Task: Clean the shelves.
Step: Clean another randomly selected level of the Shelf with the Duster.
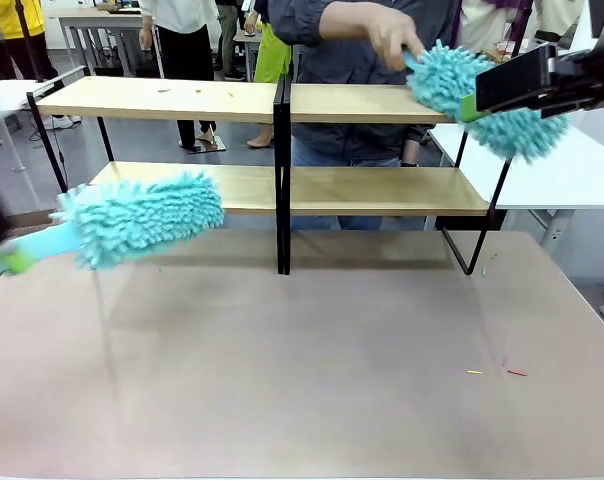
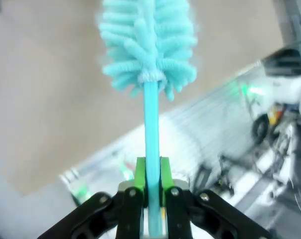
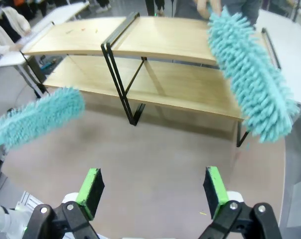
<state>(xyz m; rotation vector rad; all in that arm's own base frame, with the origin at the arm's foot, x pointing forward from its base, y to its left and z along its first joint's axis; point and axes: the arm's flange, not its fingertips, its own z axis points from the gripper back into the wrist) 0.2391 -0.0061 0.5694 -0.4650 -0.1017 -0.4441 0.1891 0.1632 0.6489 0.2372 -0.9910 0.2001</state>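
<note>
The shelves (image 1: 382, 190) are two light-wood tiers on a black frame, standing across the far half of the tabletop; they also show in the right wrist view (image 3: 165, 45). My left gripper (image 2: 151, 186) is shut on the teal handle of a fluffy teal duster (image 1: 142, 218), whose head hovers in front of the lower shelf's left end. At the left edge, the left gripper (image 1: 7, 258) is blurred. A person's hand (image 1: 397, 40) holds a second teal duster (image 1: 482, 95) over the top shelf's right end. My right gripper (image 3: 153, 186) is open and holds nothing; it hangs beside that duster (image 3: 252, 79) at the upper right (image 1: 479, 95).
The brownish-pink tabletop (image 1: 332, 370) spreads out in front of the shelves, with tiny coloured scraps (image 1: 512, 372) at the right. Small crumbs (image 1: 197, 92) lie on the top shelf's left board. A white table (image 1: 572, 170) stands at the right. People stand behind the shelves.
</note>
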